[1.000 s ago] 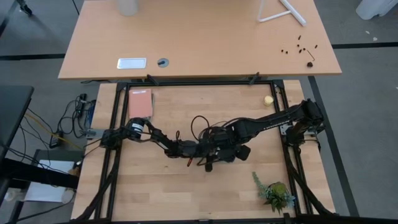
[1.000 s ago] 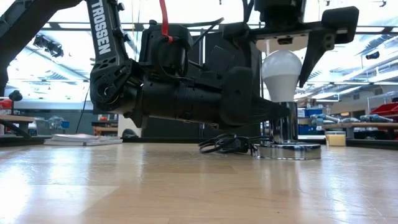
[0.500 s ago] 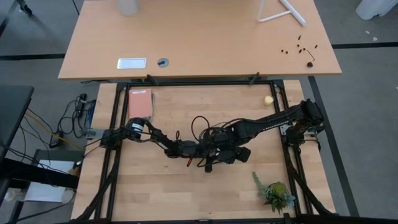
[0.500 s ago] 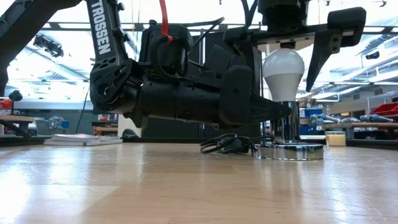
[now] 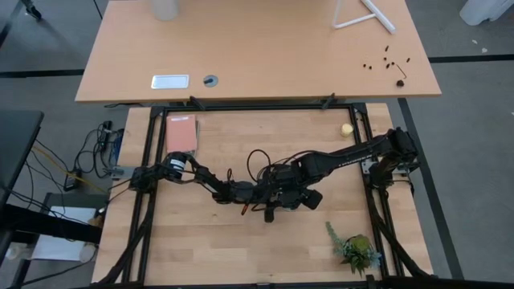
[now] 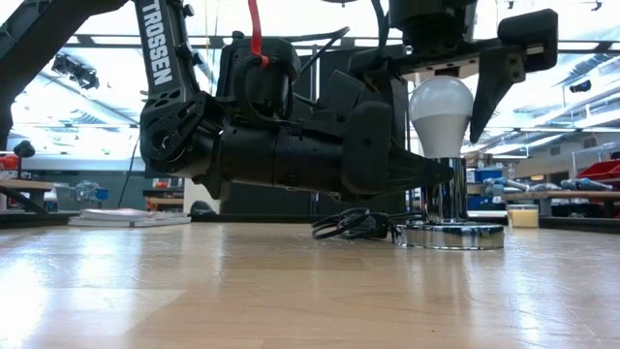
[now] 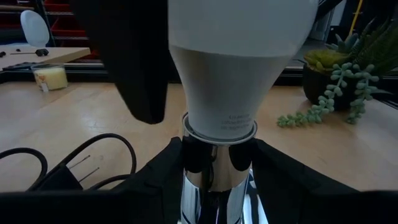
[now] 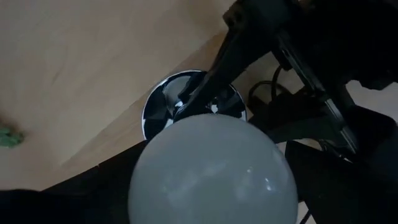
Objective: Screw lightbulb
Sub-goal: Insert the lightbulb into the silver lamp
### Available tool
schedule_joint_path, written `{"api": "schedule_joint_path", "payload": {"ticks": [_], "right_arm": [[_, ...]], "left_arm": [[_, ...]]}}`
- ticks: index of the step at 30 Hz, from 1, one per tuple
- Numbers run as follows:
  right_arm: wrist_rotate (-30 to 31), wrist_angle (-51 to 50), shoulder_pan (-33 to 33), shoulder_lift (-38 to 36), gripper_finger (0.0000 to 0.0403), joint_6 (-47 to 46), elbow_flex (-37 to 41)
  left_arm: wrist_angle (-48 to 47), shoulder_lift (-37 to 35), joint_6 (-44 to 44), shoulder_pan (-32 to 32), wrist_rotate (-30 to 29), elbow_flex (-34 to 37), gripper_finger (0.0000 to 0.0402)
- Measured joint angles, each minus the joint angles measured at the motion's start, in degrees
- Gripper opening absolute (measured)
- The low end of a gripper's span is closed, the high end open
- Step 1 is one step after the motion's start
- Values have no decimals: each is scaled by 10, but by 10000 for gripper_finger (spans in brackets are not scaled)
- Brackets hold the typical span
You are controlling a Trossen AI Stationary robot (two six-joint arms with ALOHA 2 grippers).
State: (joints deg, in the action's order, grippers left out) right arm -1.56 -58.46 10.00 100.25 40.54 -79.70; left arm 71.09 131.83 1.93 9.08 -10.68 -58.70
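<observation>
In the middle of the wooden desk (image 5: pixel 201 249), the small white pear-shaped lightbulb (image 6: pixel 441 105) stands upright with its screw end seated in the polished chrome socket post (image 6: pixel 444 202), which rises from a round silver base disc (image 6: pixel 453 236) with a black cord (image 6: pixel 354 225) coiled beside it. I judge the bulb light, smooth and slippery, with a thin shell that would crack under a hard squeeze, so I would take it gently across its widest part and turn without side load. My right gripper (image 6: pixel 468 73) hangs over it from above, jaws spread wide on either side of the dome and not visibly touching it. My left gripper (image 7: pixel 214 165) reaches in low and level, jaws closed on the chrome post just under the bulb's neck to steady it. The socket is the only holder here, and the bulb fills it.
</observation>
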Motion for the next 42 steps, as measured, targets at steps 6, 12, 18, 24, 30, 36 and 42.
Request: {"api": "schedule_joint_path", "payload": {"ticks": [6, 12, 18, 24, 30, 36, 42], "right_arm": [[-13, 11, 1, 1, 373, -14, 26], [-3, 38, 10, 1, 366, -34, 28], [-1, 35, 9, 1, 315, -34, 28], [-1, 34, 9, 1, 255, -37, 28], [18, 34, 9, 1, 252, -110, 28], [25, 36, 9, 1, 280, -248, 28], [43, 36, 9, 1, 254, -410, 28]], "left_arm": [[1, 0, 1, 0, 0, 0, 171], [2, 0, 2, 0, 0, 0, 171], [2, 0, 2, 0, -1, 0, 171], [2, 0, 2, 0, -2, 0, 171], [2, 0, 2, 0, -4, 0, 171], [8, 0, 17, 0, -12, 0, 171], [11, 0, 32, 0, -27, 0, 171]]}}
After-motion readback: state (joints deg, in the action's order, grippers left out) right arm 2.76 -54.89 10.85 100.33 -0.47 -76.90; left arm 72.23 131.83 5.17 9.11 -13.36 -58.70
